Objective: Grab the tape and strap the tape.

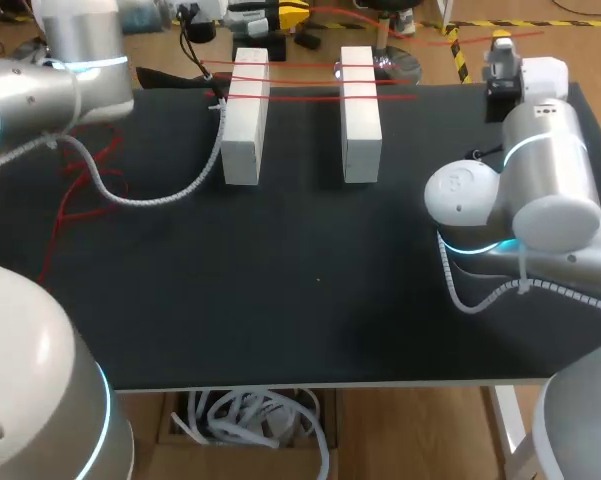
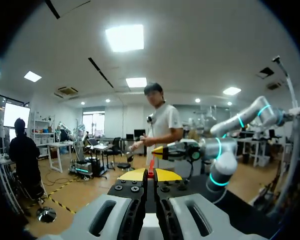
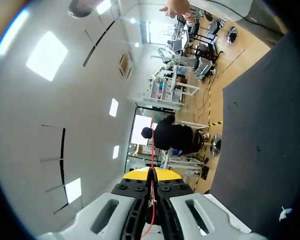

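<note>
Two white blocks (image 1: 245, 115) (image 1: 360, 112) stand side by side at the back of the black table (image 1: 280, 290). Strands of thin red tape (image 1: 300, 70) run across both of them. My left gripper (image 1: 296, 16) sits behind the blocks at the table's far edge. In the left wrist view it (image 2: 150, 175) is shut on the red tape (image 2: 150, 169), pinched between its yellow tips. My right gripper (image 1: 500, 40) is at the back right corner. In the right wrist view it (image 3: 150, 174) is shut on the red tape (image 3: 151, 145), which leads straight out ahead of its fingers.
More loose red tape (image 1: 80, 190) lies in loops on the table's left side. A white coiled cable (image 1: 180, 192) hangs from my left arm next to the left block. My right arm's elbow (image 1: 525, 195) hangs over the table's right side.
</note>
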`<state>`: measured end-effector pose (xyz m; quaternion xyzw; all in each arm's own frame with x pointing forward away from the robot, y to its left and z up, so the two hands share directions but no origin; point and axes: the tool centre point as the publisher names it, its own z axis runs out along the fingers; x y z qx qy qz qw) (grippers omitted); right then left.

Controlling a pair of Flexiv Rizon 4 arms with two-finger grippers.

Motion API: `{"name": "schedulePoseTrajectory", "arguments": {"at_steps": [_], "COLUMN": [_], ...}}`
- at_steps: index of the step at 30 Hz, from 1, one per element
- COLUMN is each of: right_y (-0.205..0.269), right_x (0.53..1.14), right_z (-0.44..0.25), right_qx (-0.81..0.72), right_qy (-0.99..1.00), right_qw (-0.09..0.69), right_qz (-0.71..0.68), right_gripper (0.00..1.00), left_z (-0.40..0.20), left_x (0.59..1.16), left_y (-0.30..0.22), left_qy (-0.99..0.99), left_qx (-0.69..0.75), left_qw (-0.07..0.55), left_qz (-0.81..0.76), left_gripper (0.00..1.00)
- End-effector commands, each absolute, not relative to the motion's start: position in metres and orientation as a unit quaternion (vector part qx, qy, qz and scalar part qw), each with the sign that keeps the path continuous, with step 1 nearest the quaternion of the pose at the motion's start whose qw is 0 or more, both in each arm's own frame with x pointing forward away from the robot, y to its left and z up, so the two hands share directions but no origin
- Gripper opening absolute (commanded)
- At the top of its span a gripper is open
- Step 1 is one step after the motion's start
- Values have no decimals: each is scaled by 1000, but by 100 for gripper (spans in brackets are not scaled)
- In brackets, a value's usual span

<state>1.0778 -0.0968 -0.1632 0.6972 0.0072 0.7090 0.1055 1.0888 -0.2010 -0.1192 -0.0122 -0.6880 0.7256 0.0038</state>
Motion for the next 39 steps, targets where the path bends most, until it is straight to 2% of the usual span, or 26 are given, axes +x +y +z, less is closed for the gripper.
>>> {"name": "schedulePoseTrajectory", "arguments": {"at_steps": [1, 10, 13, 25, 39], "right_y": [-96, -96, -96, -96, -96], "right_x": [1078, 1078, 1078, 1078, 1078], "right_z": [-162, -162, -162, -162, -162], "right_qx": [699, 699, 699, 699, 699], "right_qy": [7, 7, 7, 7, 7], "right_qw": [106, 106, 106, 106, 106], "right_qz": [708, 708, 708, 708, 708], "right_gripper": [0, 0, 0, 0, 0], "left_z": [-111, -115, -110, -110, -118], "left_x": [1079, 1076, 1078, 1078, 1071], "left_y": [-204, -222, -218, -218, -255], "left_qy": [-766, -797, -729, -729, -862], "left_qx": [-3, -11, 20, 20, -19], "left_qw": [0, 10, 3, 3, 23], "left_qz": [643, 604, 684, 684, 506], "left_gripper": [0, 0, 0, 0, 0]}}
